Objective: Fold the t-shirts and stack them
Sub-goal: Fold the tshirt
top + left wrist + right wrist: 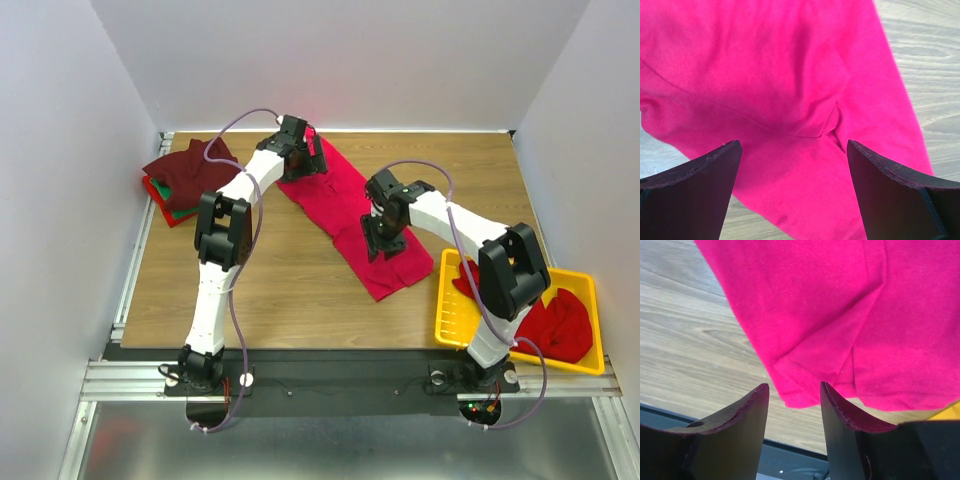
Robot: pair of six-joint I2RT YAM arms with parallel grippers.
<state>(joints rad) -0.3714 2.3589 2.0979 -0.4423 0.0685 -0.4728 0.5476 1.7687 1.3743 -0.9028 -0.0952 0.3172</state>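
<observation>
A bright crimson t-shirt (345,205) lies spread diagonally across the middle of the wooden table. My left gripper (305,160) hangs over its far end. In the left wrist view it (795,150) is wide open and empty, with a creased seam of the shirt (790,75) below and between the fingers. My right gripper (385,240) is over the shirt's near half. In the right wrist view it (792,387) is open, and a folded corner of the shirt (840,305) lies just beyond the fingertips.
A dark maroon shirt (190,170) tops a pile at the back left, with green (176,213) and red edges beneath. The yellow slotted tray (445,320) at the front right holds more red shirts (560,320). White walls stand on three sides.
</observation>
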